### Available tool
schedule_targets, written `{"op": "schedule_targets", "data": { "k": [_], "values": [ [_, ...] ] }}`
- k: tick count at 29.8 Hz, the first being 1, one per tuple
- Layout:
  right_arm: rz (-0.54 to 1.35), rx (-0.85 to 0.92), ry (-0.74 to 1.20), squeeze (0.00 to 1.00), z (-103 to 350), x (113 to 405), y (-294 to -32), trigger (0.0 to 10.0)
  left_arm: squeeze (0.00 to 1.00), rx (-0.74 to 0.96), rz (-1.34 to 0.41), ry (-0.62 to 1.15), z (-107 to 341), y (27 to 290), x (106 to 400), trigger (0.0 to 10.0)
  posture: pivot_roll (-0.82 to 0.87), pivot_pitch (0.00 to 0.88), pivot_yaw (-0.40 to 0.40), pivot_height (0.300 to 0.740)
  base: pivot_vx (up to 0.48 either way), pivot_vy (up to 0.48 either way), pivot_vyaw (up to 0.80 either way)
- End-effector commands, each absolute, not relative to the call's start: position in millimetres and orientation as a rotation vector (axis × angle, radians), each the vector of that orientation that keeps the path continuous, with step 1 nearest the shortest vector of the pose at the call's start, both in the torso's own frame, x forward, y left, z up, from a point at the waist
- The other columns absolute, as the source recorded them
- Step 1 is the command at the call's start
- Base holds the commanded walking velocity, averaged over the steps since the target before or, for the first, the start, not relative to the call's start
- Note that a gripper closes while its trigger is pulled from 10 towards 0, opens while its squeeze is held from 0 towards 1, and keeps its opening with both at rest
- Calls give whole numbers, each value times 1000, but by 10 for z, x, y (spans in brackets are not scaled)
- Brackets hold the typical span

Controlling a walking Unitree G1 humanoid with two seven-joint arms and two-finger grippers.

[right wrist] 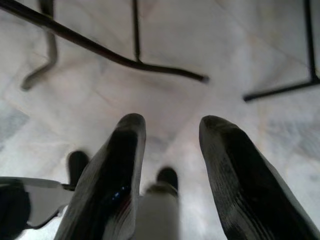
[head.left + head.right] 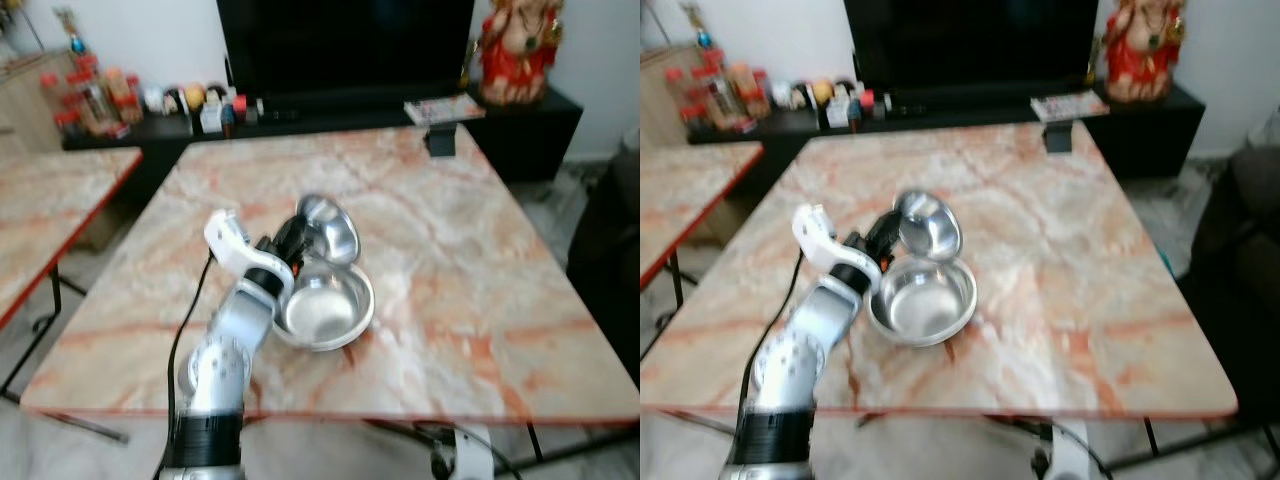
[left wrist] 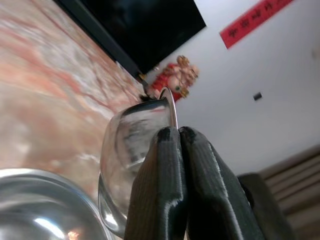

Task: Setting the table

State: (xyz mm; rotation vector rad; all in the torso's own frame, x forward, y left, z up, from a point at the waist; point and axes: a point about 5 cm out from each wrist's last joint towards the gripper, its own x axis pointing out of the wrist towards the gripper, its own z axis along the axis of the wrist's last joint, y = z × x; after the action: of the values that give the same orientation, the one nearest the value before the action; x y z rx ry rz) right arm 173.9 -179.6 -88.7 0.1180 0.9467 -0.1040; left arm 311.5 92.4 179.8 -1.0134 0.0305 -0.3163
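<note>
I had the left gripper (image 3: 179,134) fingers pinched on the rim of the small steel bowl (image 2: 330,228) — tilted up on edge, touching the larger bowl (image 2: 322,310) on the marble table (image 2: 460,270). The right gripper (image 1: 167,130) hung near the floor (image 1: 200,35), fingers spread.

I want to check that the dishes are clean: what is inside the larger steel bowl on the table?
The larger steel bowl appears empty; only shiny metal and reflections show inside. The left gripper holds the tilted smaller bowl at its left rim. The left arm covers its near-left edge.
</note>
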Motion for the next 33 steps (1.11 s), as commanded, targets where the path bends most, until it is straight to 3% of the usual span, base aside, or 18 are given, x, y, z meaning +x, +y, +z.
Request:
{"op": "schedule_targets", "data": {
  "k": [1, 19, 25, 33],
  "values": [
    [-89, 132, 941, 0, -882, 1763, -1723, 10000, 0, -1051, -297, 29, 1786, 943, 3097, 10000, 68, 0, 49, 732, 0, 0, 0],
    [-94, 140, 943, 0, -890, 1747, -1709, 10000, 0, -1077, -361, 89, 1751, 810, 3082, 10000, 61, 0, 59, 732, 0, 0, 0],
    [-92, 140, 946, 0, -893, 1742, -1703, 10000, 0, -1036, -447, 185, 1683, 660, 3026, 10000, 67, 0, 59, 732, 0, 0, 0],
    [-93, 141, 949, 0, -898, 1732, -1698, 10000, 0, -1027, -433, 256, 1603, 606, 3008, 10000, 63, 0, 63, 732, 0, 0, 0]
  ]
}}
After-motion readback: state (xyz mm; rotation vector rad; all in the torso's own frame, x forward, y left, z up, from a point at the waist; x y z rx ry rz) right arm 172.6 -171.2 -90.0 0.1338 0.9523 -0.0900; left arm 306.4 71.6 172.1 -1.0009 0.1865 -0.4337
